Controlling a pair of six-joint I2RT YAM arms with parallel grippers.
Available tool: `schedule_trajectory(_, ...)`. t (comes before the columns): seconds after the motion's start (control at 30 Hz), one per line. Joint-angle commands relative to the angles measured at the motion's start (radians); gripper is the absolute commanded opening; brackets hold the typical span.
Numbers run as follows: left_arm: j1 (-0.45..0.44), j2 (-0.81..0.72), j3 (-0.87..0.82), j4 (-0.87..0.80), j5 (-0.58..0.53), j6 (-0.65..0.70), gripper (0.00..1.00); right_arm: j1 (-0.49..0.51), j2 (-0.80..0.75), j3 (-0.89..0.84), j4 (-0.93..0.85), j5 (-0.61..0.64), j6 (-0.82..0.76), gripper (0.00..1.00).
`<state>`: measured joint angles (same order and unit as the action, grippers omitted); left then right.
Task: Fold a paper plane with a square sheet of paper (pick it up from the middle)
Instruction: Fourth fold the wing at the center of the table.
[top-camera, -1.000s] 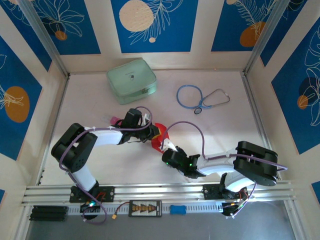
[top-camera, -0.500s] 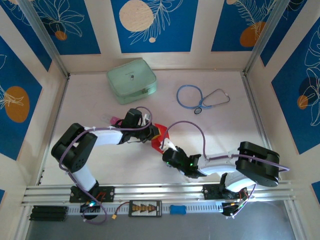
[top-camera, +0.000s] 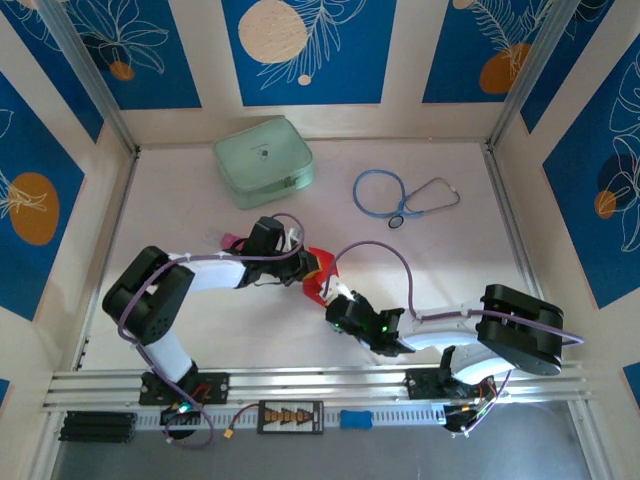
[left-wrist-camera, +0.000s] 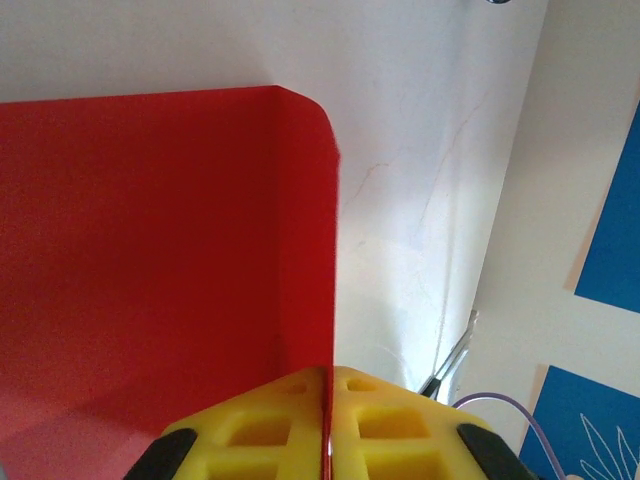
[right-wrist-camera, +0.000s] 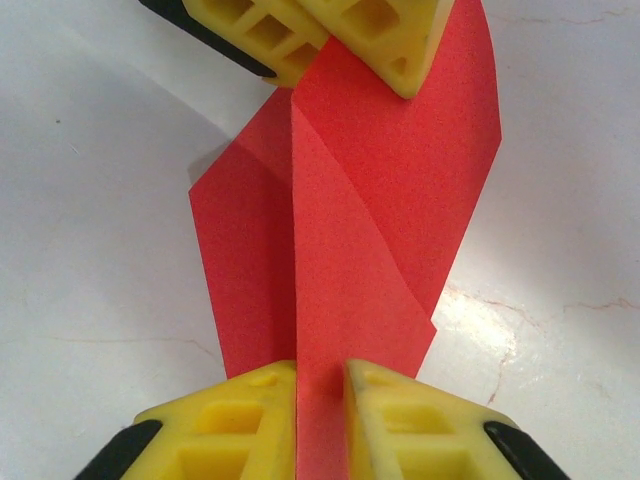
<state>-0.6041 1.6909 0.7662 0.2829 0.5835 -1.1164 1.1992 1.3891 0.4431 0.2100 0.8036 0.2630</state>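
There is one red paper (right-wrist-camera: 340, 230), creased along its length with folded flaps overlapping. It is between my two pincers near the middle of the table (top-camera: 450, 260). My left pincer (left-wrist-camera: 327, 385) is pressed together on one edge of it, with the sheet squeezed thin between the yellow pads. From that wrist the paper rises like a red wall, and one rounded corner is curled over. My right pincer (right-wrist-camera: 320, 385) is part open at the opposite end, a narrow strip of red between its two yellow fingers. From my right wrist I can see my left fingers gripping the far end, so the paper is held only there. I cannot tell whether it touches the table below.

Farther out, toward the back, one pale green case (top-camera: 263, 162) sits on the left. One stethoscope (top-camera: 403, 195) lies on the right. Both are well apart from the paper. One small pink thing (top-camera: 229, 238) lies just beside my left arm.
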Motion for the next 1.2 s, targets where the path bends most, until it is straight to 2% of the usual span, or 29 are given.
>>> schedule_trajectory(0.0,0.006,-0.002,0.031,-0.019,0.006,0.023,0.11,-0.001,-0.009,0.009,-0.018,0.010,0.001,0.23)
schedule_trajectory(0.13,0.006,-0.001,0.031,-0.019,0.008,0.024,0.11,-0.001,-0.009,0.012,-0.032,0.020,0.001,0.24)
schedule_trajectory(0.5,0.007,-0.002,0.027,-0.010,0.009,0.021,0.12,-0.004,-0.010,0.013,-0.017,0.012,-0.007,0.17)
schedule_trajectory(0.67,0.006,-0.019,0.028,-0.031,0.000,0.031,0.24,-0.014,-0.003,0.013,-0.014,-0.002,0.013,0.14)
schedule_trajectory(0.77,0.006,-0.043,0.039,-0.093,-0.030,0.064,0.45,-0.040,-0.023,-0.001,0.008,-0.074,0.042,0.12)
schedule_trajectory(0.9,0.013,-0.061,0.059,-0.182,-0.065,0.109,0.62,-0.079,-0.057,-0.024,0.047,-0.194,0.042,0.12)
schedule_trajectory(1.17,0.023,-0.014,0.112,-0.235,-0.035,0.137,0.64,-0.140,-0.100,-0.054,0.075,-0.310,0.019,0.12)
